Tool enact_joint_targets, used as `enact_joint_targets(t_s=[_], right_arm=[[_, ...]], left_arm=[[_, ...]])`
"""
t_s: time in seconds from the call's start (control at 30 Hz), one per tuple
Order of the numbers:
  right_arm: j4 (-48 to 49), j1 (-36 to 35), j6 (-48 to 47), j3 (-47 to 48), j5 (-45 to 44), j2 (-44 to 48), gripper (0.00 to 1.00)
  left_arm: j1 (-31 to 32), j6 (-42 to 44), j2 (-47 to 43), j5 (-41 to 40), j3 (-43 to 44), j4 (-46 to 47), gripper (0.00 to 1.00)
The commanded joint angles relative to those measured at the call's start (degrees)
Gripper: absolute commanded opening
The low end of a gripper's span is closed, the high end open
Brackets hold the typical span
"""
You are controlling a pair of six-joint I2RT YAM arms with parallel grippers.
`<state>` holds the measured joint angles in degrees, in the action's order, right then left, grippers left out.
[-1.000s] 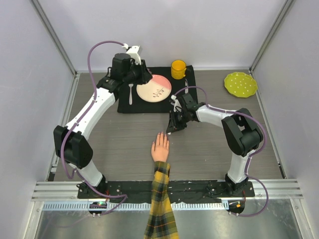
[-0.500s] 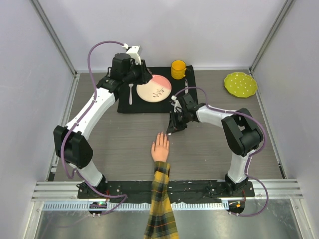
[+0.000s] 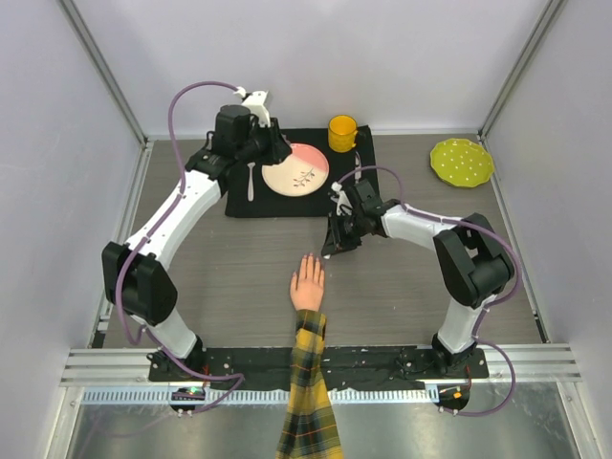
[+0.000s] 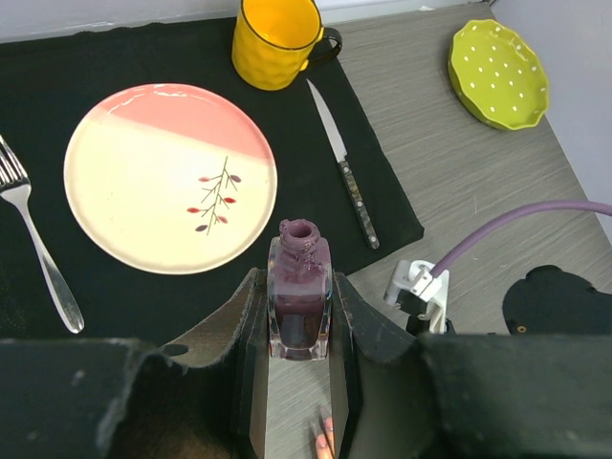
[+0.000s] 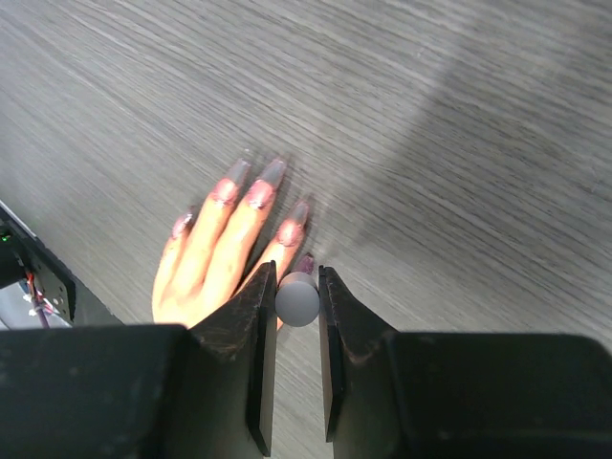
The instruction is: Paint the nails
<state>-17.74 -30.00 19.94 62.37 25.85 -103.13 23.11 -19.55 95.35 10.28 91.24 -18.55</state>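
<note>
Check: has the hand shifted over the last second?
No. The hand lies in the same spot, its fingertips just as far short of the mat's near edge as before.

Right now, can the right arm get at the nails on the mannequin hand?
Probably yes. The right gripper, shut on the polish cap, hangs right beside the nails with nothing between. The left gripper holds the bottle far off by the plate.

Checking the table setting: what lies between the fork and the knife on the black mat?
The pink and cream plate lies there; the left wrist view shows it clearly.
</note>
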Motion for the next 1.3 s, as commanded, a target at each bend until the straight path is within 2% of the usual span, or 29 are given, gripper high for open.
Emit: enact_joint_targets(t_s=[0.0, 0.2, 0.47, 0.73, 0.83, 0.9, 0.93, 1.07, 1.27], right_arm=[[1.65, 0.11, 0.71, -0.05, -1.06, 4.17, 0.01], [-0.01, 0.29, -0.34, 0.64, -4.04, 5.57, 0.01], [-3.53, 4.07, -0.52, 3.63, -6.86, 8.65, 0.01], [-7.48, 5.21, -2.10, 13.82, -10.72, 9.97, 0.01], [-9.32, 5.21, -2.01, 17.69, -12.04, 10.05, 0.01], [-10.29, 5.21, -2.10, 19.98, -12.57, 10.76, 0.01], [-11.26, 5.21, -2.10, 20.42, -13.01, 11.19, 0.01], [-12.41, 5.21, -2.63, 20.86, -13.80, 14.18, 0.01], [-13.64, 4.43, -1.22, 20.61, -9.33, 19.89, 0.01]], left_arm=[[-0.35, -1.01, -3.94, 0.00, 0.08, 2.73, 0.00], [-0.35, -1.19, -4.56, -0.61, 0.16, 2.37, 0.00], [-0.18, -2.59, -6.32, -1.49, -1.15, 2.29, 0.00], [4.30, -1.64, -10.00, -2.81, -4.84, 5.62, 0.00], [8.25, 2.40, -13.51, -4.83, -8.79, 6.67, 0.00], [10.37, 3.82, -16.58, -6.77, -14.40, 8.60, 0.00], [10.81, 3.82, -18.08, -6.51, -19.56, 12.62, 0.00], [10.90, 3.91, -26.51, -2.82, -30.58, 20.20, 0.00], [10.90, 7.33, -31.45, 8.07, -37.09, 18.90, 0.00]])
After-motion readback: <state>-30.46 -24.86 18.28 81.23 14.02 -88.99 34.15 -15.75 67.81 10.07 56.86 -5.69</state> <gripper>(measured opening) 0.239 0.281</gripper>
